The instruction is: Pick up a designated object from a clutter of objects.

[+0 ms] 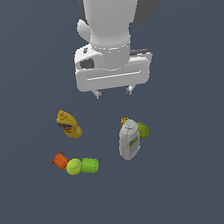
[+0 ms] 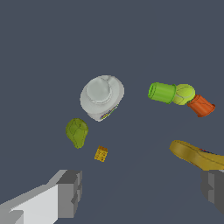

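The designated object, a small orange-red ribbed cylinder (image 1: 60, 160) (image 2: 201, 105), lies on its side at the exterior view's left end of a row, touching a yellow-green ball (image 1: 73, 166) (image 2: 184, 94). A bright green cylinder (image 1: 89, 165) (image 2: 162, 92) lies against the ball's other side. My gripper (image 1: 113, 91) (image 2: 142, 192) hangs open well above the clutter, holding nothing. Its grey fingertips (image 2: 70, 192) stand wide apart in the wrist view.
A yellow bottle (image 1: 69, 124) (image 2: 197, 155) lies beyond the row. A grey-white bottle with a green label (image 1: 129, 139) (image 2: 102, 96) stands toward the exterior view's right, with a small green lump (image 1: 143, 130) (image 2: 77, 132) and a small orange bit (image 1: 124, 121) (image 2: 101, 153) beside it.
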Action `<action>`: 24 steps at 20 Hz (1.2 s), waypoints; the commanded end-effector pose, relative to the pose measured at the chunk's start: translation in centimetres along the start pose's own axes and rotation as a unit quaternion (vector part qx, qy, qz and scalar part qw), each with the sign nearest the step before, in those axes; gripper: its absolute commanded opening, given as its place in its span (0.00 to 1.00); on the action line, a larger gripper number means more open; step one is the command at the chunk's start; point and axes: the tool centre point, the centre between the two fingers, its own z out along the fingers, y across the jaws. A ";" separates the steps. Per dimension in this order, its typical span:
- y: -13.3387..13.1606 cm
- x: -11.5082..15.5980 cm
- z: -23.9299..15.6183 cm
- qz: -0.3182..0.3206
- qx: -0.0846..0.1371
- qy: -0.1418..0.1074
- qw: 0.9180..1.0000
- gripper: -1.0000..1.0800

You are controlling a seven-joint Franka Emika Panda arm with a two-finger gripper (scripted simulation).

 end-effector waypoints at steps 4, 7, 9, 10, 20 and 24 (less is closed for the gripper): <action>0.5 0.4 0.4 -0.009 -0.001 0.000 1.000 0.96; 1.1 0.8 0.9 -0.020 -0.001 -0.001 1.000 0.96; 1.6 1.2 1.3 -0.029 -0.001 -0.001 1.000 0.96; 1.8 1.4 1.5 -0.034 -0.002 -0.001 0.999 0.96; 6.1 4.1 5.0 -0.109 -0.003 -0.005 0.994 0.96; 8.3 5.1 6.9 -0.144 -0.002 -0.006 0.989 0.96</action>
